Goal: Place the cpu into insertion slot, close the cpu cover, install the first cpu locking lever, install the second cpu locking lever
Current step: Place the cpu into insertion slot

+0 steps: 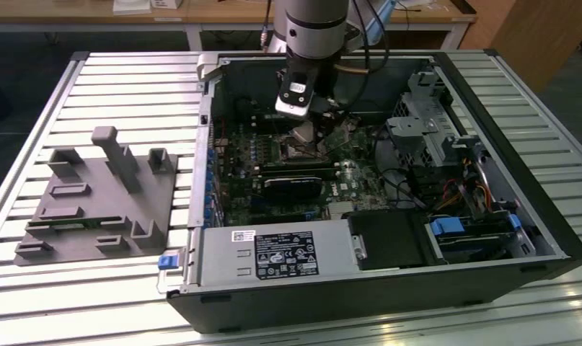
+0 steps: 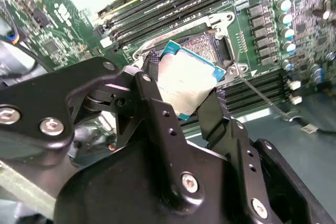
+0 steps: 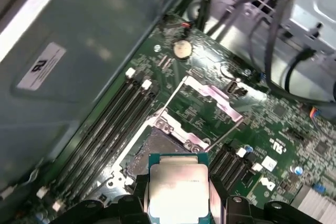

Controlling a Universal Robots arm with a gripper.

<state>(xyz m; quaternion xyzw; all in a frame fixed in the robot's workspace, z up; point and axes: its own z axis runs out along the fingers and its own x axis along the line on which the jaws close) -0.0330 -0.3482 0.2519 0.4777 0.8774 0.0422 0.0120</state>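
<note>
Upper centre of the exterior view: arm (image 1: 315, 29) points down into the case (image 1: 368, 295); pincer (image 2: 184, 85) clenched on the cpu (image 2: 189, 77), held tilted just above the insertion slot (image 2: 207, 51); cpu cover (image 3: 220, 100) open.

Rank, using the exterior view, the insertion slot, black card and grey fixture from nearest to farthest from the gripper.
1. The insertion slot, just below the gripper.
2. The black card, inside the case, apart from the slot.
3. The grey fixture, outside the case, at the exterior view's left.
</note>
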